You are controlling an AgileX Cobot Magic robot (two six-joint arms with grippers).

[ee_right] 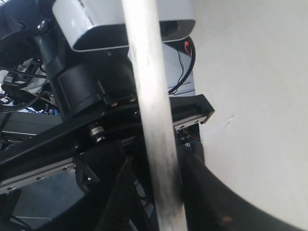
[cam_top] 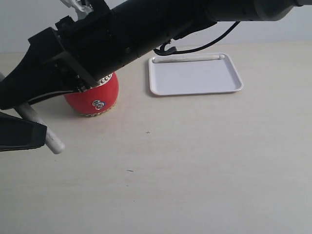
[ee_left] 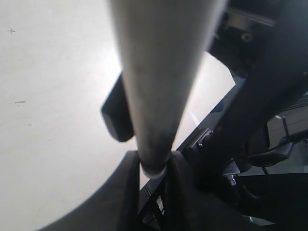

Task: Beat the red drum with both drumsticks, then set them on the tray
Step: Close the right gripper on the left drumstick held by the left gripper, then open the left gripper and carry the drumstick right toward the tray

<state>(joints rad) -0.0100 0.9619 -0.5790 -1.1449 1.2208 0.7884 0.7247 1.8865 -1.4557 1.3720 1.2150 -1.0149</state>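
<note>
The red drum (cam_top: 92,96) stands at the back left, its top hidden under my right arm (cam_top: 146,24), which reaches across from the upper right. One drumstick (cam_top: 187,57) lies along the far rim of the white tray (cam_top: 195,80). At the left edge, my left gripper (cam_top: 24,134) (ee_left: 154,166) is shut on the end of the other drumstick (cam_top: 48,139) (ee_left: 159,72). My right gripper (ee_right: 159,159) straddles a drumstick (ee_right: 149,72). One finger lies against it and a small gap shows beside the other finger (ee_right: 122,187).
The pale wooden table (cam_top: 195,170) spreads out in front of the drum and tray. A black cable (cam_top: 165,48) loops down from the right arm near the tray's far left corner.
</note>
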